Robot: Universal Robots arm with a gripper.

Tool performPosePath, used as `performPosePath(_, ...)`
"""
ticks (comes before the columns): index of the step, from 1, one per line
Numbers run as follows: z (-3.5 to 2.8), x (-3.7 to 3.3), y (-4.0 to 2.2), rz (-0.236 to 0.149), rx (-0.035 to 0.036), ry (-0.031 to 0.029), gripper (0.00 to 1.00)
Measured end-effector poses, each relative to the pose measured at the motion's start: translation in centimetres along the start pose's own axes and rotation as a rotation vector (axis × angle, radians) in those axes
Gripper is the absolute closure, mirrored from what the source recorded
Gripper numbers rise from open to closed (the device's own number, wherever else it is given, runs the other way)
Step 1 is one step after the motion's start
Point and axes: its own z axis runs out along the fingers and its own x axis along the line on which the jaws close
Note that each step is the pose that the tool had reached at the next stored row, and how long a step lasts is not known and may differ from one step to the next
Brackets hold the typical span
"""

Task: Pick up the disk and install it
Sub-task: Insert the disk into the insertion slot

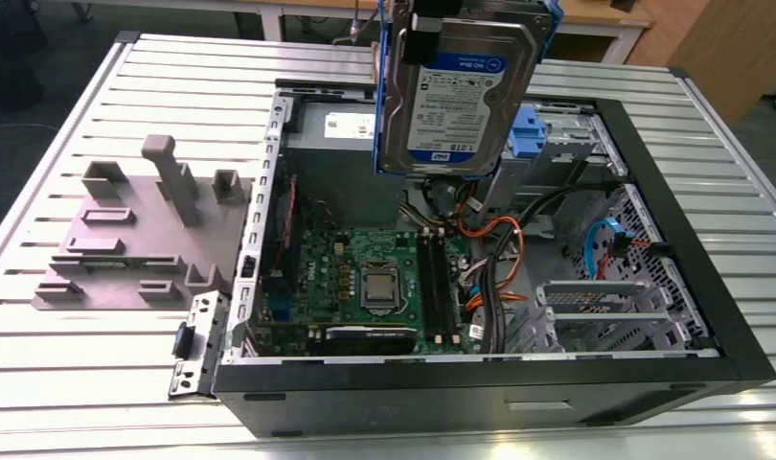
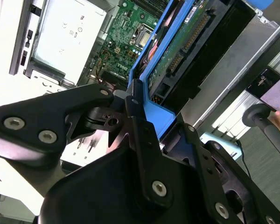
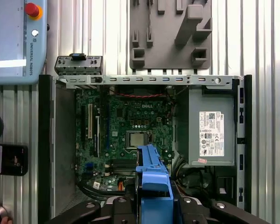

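The disk (image 1: 455,96), a silver hard drive with a white-and-blue label in a blue carrier, hangs on edge above the back of the open computer case (image 1: 695,287). My gripper (image 1: 421,34) is shut on its upper end. In the second wrist view the black fingers (image 2: 133,100) clamp the blue carrier (image 2: 154,114), and the disk's green circuit side (image 2: 182,42) faces the camera. In the first wrist view the carrier's edge (image 3: 153,179) points down at the motherboard (image 3: 130,126), with the gripper (image 3: 151,205) around it.
The case holds a grey power-supply box (image 3: 210,133), orange and black cables (image 1: 497,240) and a drive cage with a blue bracket (image 1: 526,129). A grey moulded fixture (image 1: 126,240) lies on the slatted table at the exterior view's left. A pendant (image 3: 14,42) lies beside the case.
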Motion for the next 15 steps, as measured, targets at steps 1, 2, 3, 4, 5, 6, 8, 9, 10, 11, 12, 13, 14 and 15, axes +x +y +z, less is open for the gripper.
performPosePath(1, 0.00, 0.01, 0.00, 0.000, 0.0000, 0.0005, 0.64)
performPosePath(2, 0.00, 0.04, 0.00, 0.000, 0.0000, 0.0010, 0.64)
performPosePath(3, 0.00, 0.05, 0.00, 0.000, 0.0001, 0.0009, 0.64)
performPosePath(4, 0.00, 0.05, 0.00, 0.000, 0.0001, 0.0009, 0.64)
performPosePath(5, 0.00, 0.06, 0.00, 0.000, 0.0000, 0.0009, 0.64)
performPosePath(6, 0.00, 0.08, 0.00, 0.000, 0.0000, 0.0010, 0.64)
performPosePath(8, 0.00, 0.12, 0.00, 0.000, 0.0000, 0.0016, 0.64)
performPosePath(9, 0.01, 0.15, -0.01, 0.000, 0.0001, 0.0019, 0.64)
performPosePath(10, 0.00, 0.20, -0.01, 0.000, 0.0000, 0.0025, 0.64)
performPosePath(11, 0.00, 0.24, -0.01, 0.000, 0.0001, 0.0028, 0.64)
performPosePath(12, 0.01, 0.27, 0.00, 0.000, 0.0001, 0.0032, 0.64)
performPosePath(13, 0.01, 0.30, 0.00, 0.000, 0.0001, 0.0038, 0.64)
performPosePath(14, 0.01, 0.33, -0.01, 0.000, 0.0001, 0.0043, 0.64)
performPosePath(15, 0.01, 0.35, -0.01, 0.000, 0.0001, 0.0047, 0.64)
